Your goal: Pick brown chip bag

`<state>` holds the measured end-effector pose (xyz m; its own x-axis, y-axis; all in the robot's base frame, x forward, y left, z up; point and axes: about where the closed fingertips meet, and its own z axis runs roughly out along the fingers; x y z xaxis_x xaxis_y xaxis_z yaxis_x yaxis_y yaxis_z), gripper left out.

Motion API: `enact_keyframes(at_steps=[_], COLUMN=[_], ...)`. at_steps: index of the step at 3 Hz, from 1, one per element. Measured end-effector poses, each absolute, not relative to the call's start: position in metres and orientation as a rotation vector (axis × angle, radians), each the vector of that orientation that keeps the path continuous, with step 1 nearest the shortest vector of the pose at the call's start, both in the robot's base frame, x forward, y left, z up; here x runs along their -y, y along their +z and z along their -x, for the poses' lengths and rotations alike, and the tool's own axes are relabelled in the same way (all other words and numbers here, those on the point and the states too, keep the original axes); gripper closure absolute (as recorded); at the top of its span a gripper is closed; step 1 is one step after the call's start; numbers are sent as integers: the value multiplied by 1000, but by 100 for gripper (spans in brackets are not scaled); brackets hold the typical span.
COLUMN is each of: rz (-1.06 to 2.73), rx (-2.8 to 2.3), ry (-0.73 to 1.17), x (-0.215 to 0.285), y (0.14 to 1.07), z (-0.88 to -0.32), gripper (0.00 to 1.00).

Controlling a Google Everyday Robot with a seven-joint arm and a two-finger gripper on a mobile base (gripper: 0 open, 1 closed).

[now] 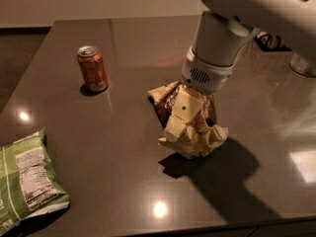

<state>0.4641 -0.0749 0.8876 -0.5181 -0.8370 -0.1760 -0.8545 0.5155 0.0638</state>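
Note:
The brown chip bag (pixel 197 143) lies crumpled near the middle of the dark table (pixel 123 147), with a dark brown middle and pale yellow edges. My gripper (pixel 190 127) reaches down from the upper right, right on top of the bag and touching it. The arm's white wrist (pixel 212 58) hides part of the bag's top. The bag rests on the table.
An orange soda can (pixel 92 68) stands upright to the bag's left, toward the back. A green chip bag (pixel 27 184) with white label text lies at the front left edge. A clear object (pixel 302 63) sits at the far right. The table's front edge runs close below.

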Motion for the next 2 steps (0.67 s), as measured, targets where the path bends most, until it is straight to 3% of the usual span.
enact_keyframes(at_steps=[1, 2], rz=[1456, 1432], rx=[-2661, -2671], ry=[200, 166], x=[74, 78], y=[882, 885], z=[-476, -488], gripper=[0, 16])
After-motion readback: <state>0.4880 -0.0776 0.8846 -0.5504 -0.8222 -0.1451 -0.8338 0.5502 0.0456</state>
